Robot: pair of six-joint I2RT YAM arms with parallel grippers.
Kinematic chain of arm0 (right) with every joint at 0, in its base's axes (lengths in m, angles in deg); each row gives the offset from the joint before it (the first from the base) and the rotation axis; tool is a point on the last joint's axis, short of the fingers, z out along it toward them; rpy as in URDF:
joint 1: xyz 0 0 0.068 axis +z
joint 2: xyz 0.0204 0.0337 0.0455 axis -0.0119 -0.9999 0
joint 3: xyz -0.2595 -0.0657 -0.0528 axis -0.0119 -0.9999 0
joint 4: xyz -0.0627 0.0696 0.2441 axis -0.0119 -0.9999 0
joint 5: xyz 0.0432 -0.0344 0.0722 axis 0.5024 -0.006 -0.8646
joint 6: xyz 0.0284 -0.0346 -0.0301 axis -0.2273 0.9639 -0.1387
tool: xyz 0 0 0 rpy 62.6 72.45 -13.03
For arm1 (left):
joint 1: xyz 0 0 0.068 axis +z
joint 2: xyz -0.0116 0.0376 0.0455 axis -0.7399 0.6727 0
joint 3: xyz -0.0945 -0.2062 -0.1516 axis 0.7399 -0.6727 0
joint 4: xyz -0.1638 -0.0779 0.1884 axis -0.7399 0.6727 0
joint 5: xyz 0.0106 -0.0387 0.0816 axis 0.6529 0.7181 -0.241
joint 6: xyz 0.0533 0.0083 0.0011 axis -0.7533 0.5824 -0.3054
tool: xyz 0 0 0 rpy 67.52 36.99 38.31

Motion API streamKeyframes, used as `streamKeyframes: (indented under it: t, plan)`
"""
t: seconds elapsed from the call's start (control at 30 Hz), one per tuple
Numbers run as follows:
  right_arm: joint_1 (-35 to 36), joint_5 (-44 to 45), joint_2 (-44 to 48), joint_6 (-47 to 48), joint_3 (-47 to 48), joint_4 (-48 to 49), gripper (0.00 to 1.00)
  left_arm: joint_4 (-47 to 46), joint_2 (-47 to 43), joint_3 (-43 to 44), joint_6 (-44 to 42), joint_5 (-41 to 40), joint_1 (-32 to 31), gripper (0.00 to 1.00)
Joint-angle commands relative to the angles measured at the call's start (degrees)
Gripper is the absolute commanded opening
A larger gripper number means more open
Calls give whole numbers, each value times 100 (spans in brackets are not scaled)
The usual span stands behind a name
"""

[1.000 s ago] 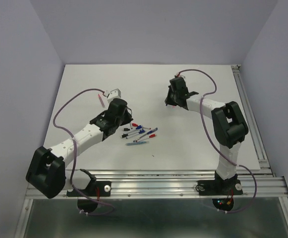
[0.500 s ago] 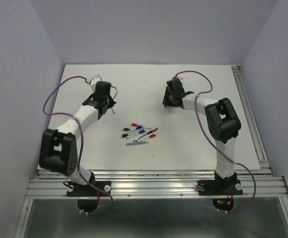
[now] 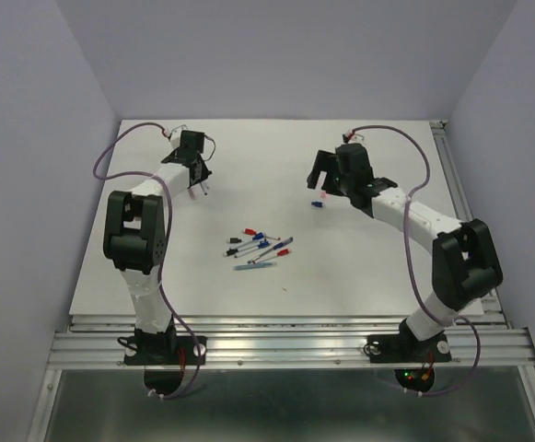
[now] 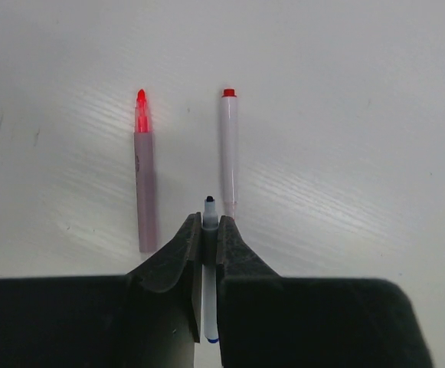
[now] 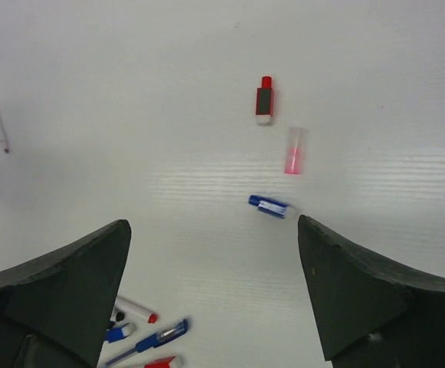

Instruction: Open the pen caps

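Your left gripper (image 4: 211,228) pinches a pen (image 4: 210,208); your right gripper (image 5: 212,224) is spread. Beneath it — three loose pen caps (image 5: 269,205).

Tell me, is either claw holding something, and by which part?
The left gripper is shut on a pen, pinching its barrel just behind the uncapped dark tip. The right gripper is open and holds nothing.
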Motion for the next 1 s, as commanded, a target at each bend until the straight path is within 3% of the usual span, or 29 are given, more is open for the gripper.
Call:
streamKeyframes:
  t: [0.0,0.33,0.47,0.73,0.87,0.9,0.97]
  plan:
    - [21,-515,927,-65,-1070,758,100,240,286,713,-378,-305,75,11]
    - [21,-1254,2958,-680,-2898,1278,100,618,1025,1391,-414,-508,189,26]
    - [21,-1299,3582,-838,-3302,1155,100,583,1165,1540,-397,-455,189,28]
    - [21,-1237,4189,-1128,-3752,1068,100,645,940,1506,-371,-87,189,62]
    - [21,-1219,4269,-1181,-3805,1014,100,286,159,657,-397,544,163,78]
    - [12,-1228,4286,-1207,-3875,1014,100,180,-53,418,-423,678,102,87]
    - [21,-1298,4304,-1234,-3945,1110,100,-127,-791,-396,-511,950,-39,91]
